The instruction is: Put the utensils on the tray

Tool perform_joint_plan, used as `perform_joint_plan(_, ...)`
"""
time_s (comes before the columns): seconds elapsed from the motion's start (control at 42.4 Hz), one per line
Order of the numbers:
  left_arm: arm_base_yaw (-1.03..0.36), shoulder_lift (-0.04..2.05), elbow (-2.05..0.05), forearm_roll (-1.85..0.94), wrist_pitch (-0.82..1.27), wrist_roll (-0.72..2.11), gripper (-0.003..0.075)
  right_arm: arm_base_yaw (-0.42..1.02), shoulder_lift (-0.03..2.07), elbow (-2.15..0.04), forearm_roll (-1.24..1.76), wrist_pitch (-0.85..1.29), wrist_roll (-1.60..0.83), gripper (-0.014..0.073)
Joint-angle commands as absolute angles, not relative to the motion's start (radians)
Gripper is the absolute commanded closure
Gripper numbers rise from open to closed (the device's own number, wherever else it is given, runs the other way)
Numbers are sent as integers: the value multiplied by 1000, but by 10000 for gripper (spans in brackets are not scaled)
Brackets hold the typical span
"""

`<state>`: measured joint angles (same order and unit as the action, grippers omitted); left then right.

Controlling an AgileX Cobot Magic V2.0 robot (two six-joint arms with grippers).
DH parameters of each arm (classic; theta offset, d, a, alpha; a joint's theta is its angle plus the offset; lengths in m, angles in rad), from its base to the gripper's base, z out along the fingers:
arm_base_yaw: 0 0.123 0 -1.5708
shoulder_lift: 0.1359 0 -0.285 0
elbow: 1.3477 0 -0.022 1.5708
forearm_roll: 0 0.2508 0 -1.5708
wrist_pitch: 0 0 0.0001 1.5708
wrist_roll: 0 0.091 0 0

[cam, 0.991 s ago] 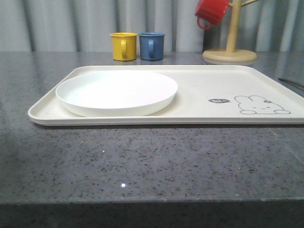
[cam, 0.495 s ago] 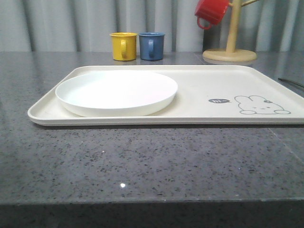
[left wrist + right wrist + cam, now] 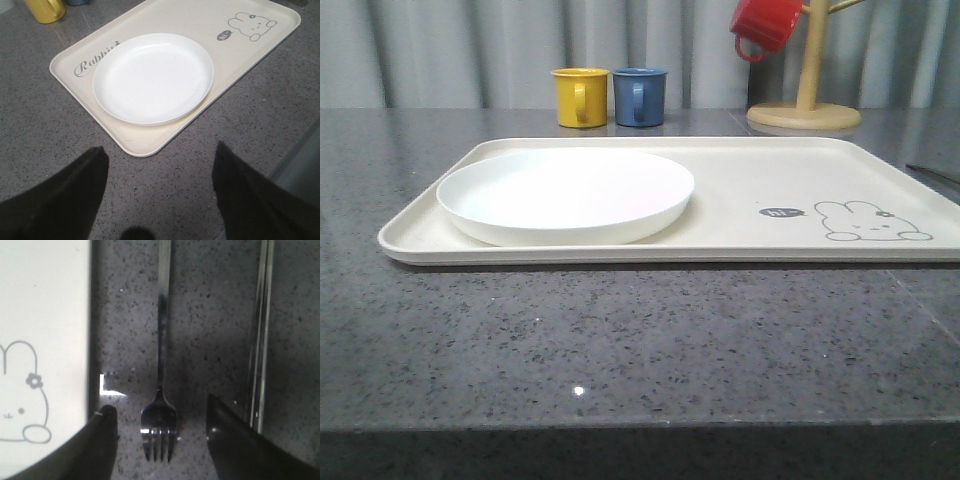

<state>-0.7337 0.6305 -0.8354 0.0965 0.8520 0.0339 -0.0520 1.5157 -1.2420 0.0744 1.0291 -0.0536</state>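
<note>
The cream tray (image 3: 740, 180) with its rabbit drawing lies on the dark counter, and the round white plate (image 3: 565, 192) sits on its left part. In the left wrist view the tray (image 3: 260, 55) and plate (image 3: 152, 77) lie beyond my left gripper (image 3: 159, 160), which is open over bare counter. In the right wrist view a silver fork (image 3: 160, 390) lies flat on the counter beside the tray's edge (image 3: 55, 315). My right gripper (image 3: 160, 422) is open, its fingers on either side of the fork's tines. The metal chopsticks (image 3: 261, 335) lie parallel to the fork on its other side.
A yellow cup (image 3: 580, 97) and a blue cup (image 3: 639, 96) stand behind the tray. A wooden mug tree (image 3: 805, 100) with a red cup (image 3: 765, 25) hanging on it stands at the back right. The counter's front edge (image 3: 640, 425) is near the camera.
</note>
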Motion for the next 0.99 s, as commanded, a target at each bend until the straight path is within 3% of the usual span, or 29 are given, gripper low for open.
perform_joint_plan(0.0, -740, 629, -861, 100, 782, 21, 282, -53, 1537, -1311, 79, 1006, -73, 163)
perform_joint_plan(0.377, -740, 629, -861, 100, 782, 21, 282, -18, 1687, -1404, 23, 1027, -89, 190)
perform_joint_plan(0.566, -740, 629, -861, 100, 782, 21, 282, -18, 1716, -1410, 22, 1036, -89, 333)
perform_joint_plan(0.708, -740, 629, -861, 100, 782, 21, 282, -18, 1726, -1410, 22, 1043, -89, 366)
perform_joint_plan(0.967, -740, 629, -861, 100, 782, 21, 282, -18, 1703, -1410, 26, 1059, -89, 634)
